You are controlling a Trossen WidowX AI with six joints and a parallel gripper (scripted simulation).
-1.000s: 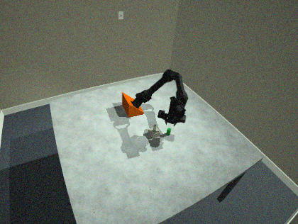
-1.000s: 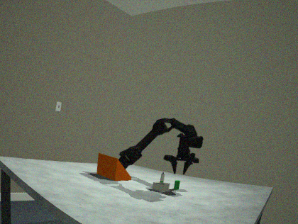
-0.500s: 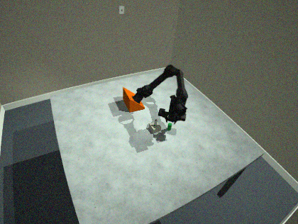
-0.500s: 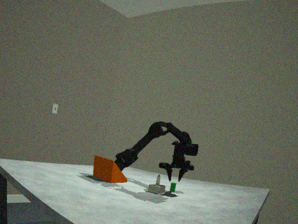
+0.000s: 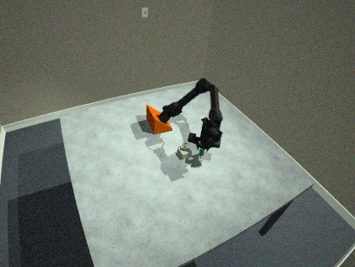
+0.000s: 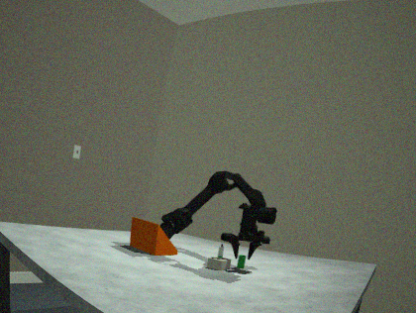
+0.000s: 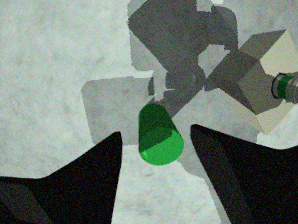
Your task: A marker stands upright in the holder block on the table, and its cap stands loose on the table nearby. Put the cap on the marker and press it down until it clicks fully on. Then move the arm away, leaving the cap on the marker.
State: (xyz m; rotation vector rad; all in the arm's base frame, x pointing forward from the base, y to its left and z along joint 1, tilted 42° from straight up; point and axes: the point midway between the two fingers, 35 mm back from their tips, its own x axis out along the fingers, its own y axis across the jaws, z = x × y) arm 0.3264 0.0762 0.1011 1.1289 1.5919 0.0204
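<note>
Mottled grey table top (image 5: 127, 203) is seen under dull brown walls. Just beside the pale square holder block (image 6: 218, 263) the small green cylindrical cap (image 6: 241, 261) is set upright, touching nothing. The wrist and exterior views show the cap (image 7: 160, 135) framed between the two black fingers; only the exterior view shows the slim upright marker (image 6: 221, 251) clearly. The black jointed arm (image 6: 213, 190) is arched from the orange wedge base (image 6: 149, 238), and the gripper (image 6: 246, 249) is held pointing down above the cap, jaws part-open and holding nothing. From the top the marker is hardly made out.
</note>
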